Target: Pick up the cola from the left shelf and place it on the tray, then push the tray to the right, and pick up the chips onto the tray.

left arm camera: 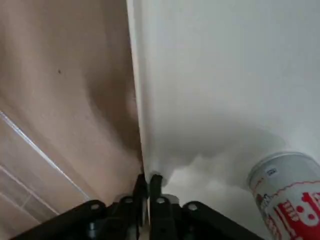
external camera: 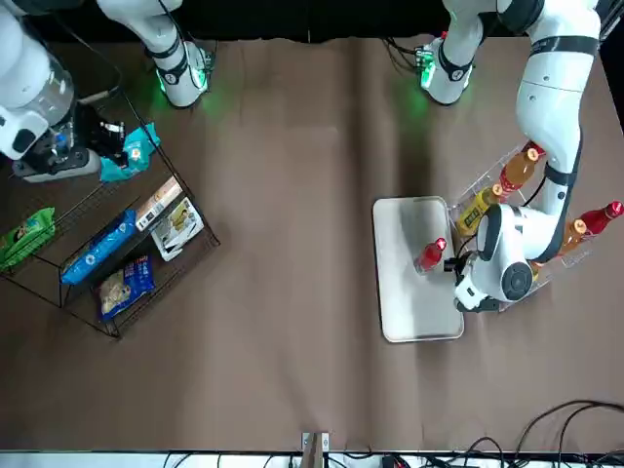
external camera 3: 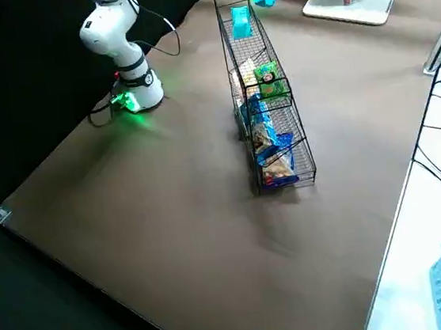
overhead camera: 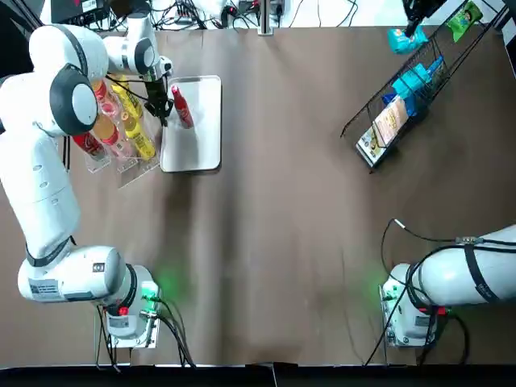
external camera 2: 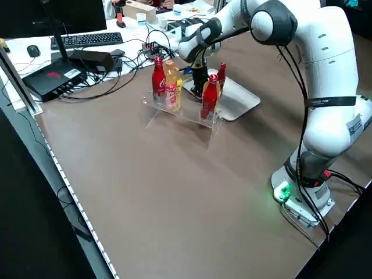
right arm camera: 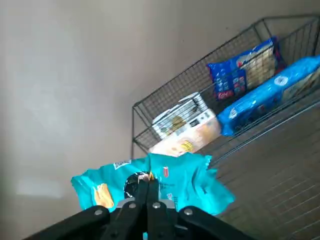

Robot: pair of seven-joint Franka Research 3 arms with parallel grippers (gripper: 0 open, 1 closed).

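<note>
Tray [overhead camera: 203, 143] lies at about 10 o'clock on the brown matte table [overhead camera: 282, 242]: a flat, pale grey rectangle with rounded corners and a low raised rim. Cola bottle [overhead camera: 182, 109] stands upright on the tray's far-left part, red-labelled with a red cap. Left gripper [left arm camera: 147, 177] is down at the tray's left rim, jaws pressed narrow with barely a slit between them; whether they pinch the rim cannot be told. Just beside the tray at its 9 o'clock stands a clear acrylic shelf [external camera 2: 174, 114] holding upright bottles [external camera 2: 164, 82], red, orange and yellow; the left arm reaches over this shelf, so part of it is hidden from above. Wire rack [right arm camera: 270, 175] lies at about 2 o'clock, thin dark rods forming an open slanted trough, with glossy blue packets [external camera: 97, 253] and a printed box [external camera: 174, 222] lying in it. Right gripper [right arm camera: 149, 182] is at about 1 o'clock, near the rack's far end, jaws clamped on a crinkled teal chips bag [right arm camera: 185, 180] held above the table, well apart from the tray. Cables [overhead camera: 185, 12] are bundled along the far edge at 12 o'clock.
</note>
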